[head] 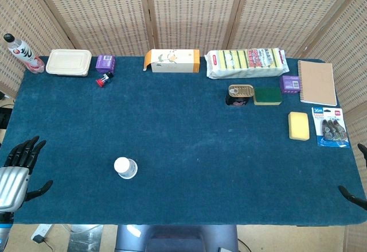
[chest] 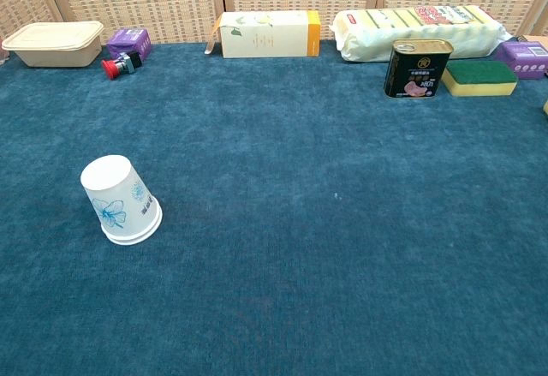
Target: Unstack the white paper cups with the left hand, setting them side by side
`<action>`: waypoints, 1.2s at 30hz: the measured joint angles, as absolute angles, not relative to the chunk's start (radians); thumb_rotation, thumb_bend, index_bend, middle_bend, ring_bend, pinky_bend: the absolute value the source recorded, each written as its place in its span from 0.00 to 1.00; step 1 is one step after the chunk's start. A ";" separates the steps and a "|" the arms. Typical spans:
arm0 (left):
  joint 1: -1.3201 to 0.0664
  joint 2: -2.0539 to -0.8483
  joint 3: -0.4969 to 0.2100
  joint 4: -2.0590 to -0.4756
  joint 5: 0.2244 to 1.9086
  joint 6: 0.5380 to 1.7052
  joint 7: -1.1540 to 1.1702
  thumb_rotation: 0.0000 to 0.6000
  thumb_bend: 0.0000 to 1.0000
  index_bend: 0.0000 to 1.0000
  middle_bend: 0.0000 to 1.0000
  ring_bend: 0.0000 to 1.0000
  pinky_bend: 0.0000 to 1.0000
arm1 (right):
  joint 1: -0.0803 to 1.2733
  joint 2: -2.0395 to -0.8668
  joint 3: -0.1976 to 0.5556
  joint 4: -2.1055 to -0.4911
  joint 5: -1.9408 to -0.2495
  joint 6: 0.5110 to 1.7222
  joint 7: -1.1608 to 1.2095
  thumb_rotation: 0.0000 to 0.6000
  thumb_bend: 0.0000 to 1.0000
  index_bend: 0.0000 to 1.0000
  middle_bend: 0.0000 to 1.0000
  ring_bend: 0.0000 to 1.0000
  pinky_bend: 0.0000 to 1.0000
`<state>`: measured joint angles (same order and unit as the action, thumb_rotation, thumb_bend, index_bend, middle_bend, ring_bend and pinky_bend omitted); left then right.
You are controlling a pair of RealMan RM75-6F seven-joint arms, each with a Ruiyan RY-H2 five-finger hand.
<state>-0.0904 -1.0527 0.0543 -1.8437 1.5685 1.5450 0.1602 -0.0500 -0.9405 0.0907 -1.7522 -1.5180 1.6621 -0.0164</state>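
Observation:
The white paper cups [head: 125, 167] stand nested in one stack, upside down, on the blue tablecloth at the front left. In the chest view the stack [chest: 121, 200] shows a blue flower print and doubled rims at its base. My left hand [head: 18, 166] hovers at the table's front-left corner, well to the left of the cups, fingers spread and holding nothing. Only dark fingertips of my right hand [head: 354, 194] show at the front-right edge, spread apart and empty. Neither hand appears in the chest view.
Along the back edge stand a bottle [head: 22, 53], a beige lidded box [head: 69, 62], a purple box [head: 105, 63], a red-capped item [head: 104, 80], an orange-white carton [head: 172, 60] and a sponge pack [head: 246, 62]. A tin [head: 239, 94], sponges, a notebook [head: 316, 82] and a tape pack [head: 330, 127] lie at the right.

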 measured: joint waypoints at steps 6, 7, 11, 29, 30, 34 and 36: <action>-0.092 -1.051 0.055 -1.848 1.572 1.521 0.163 1.00 0.19 0.00 0.00 0.00 0.06 | -0.048 -0.934 0.088 -1.762 -1.517 1.650 -0.011 1.00 0.06 0.10 0.00 0.00 0.00; -0.094 -1.051 0.055 -1.850 1.572 1.514 0.163 1.00 0.19 0.00 0.00 0.00 0.06 | -0.048 -0.932 0.088 -1.763 -1.517 1.649 -0.009 1.00 0.06 0.10 0.00 0.00 0.00; -0.112 -1.041 0.055 -1.869 1.576 1.474 0.160 1.00 0.19 0.00 0.00 0.00 0.06 | -0.050 -0.928 0.085 -1.766 -1.520 1.649 0.004 1.00 0.06 0.10 0.00 0.00 0.00; -0.434 -1.009 -0.045 -2.098 1.227 1.021 0.457 1.00 0.20 0.00 0.00 0.00 0.06 | -0.050 -0.905 0.089 -1.770 -1.515 1.639 0.074 1.00 0.06 0.10 0.00 0.00 0.00; -0.445 -1.017 -0.047 -2.104 1.202 1.016 0.481 1.00 0.20 0.00 0.00 0.00 0.06 | -0.050 -0.904 0.088 -1.770 -1.516 1.639 0.080 1.00 0.06 0.10 0.00 0.00 0.00; -0.495 -1.056 -0.051 -2.128 1.098 1.004 0.581 1.00 0.22 0.07 0.00 0.00 0.06 | -0.051 -0.901 0.085 -1.770 -1.524 1.639 0.090 1.00 0.06 0.10 0.00 0.00 0.00; -0.513 -1.072 -0.051 -2.138 1.062 1.004 0.616 1.00 0.22 0.10 0.00 0.00 0.06 | -0.050 -0.899 0.084 -1.770 -1.526 1.637 0.094 1.00 0.06 0.10 0.00 0.00 0.00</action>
